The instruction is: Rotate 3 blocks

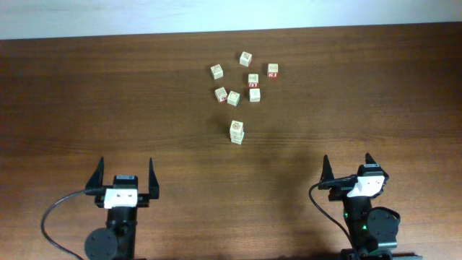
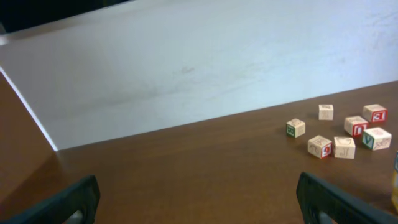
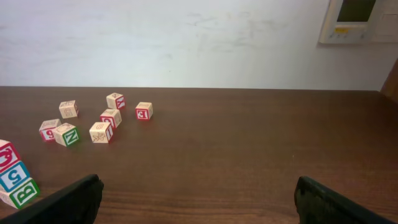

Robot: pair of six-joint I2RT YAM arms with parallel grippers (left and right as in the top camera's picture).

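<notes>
A small stack of three wooden alphabet blocks (image 1: 237,131) stands near the middle of the table. In the right wrist view the stack (image 3: 13,180) sits at the far left edge: a red-marked cube on top, a blue "5" face under it, a green "B" at the bottom. Only a yellowish sliver of it (image 2: 395,180) shows in the left wrist view. My left gripper (image 1: 126,165) hovers open at the front left, well short of the stack. My right gripper (image 1: 347,159) is open at the front right. Both wrist views show bare wood between the fingers (image 2: 68,202) (image 3: 329,199).
Several loose cubes (image 1: 245,76) with red and green marks lie scattered behind the stack; they appear at the right in the left wrist view (image 2: 342,130) and at the left in the right wrist view (image 3: 93,121). A white wall runs behind the table's far edge (image 1: 231,32).
</notes>
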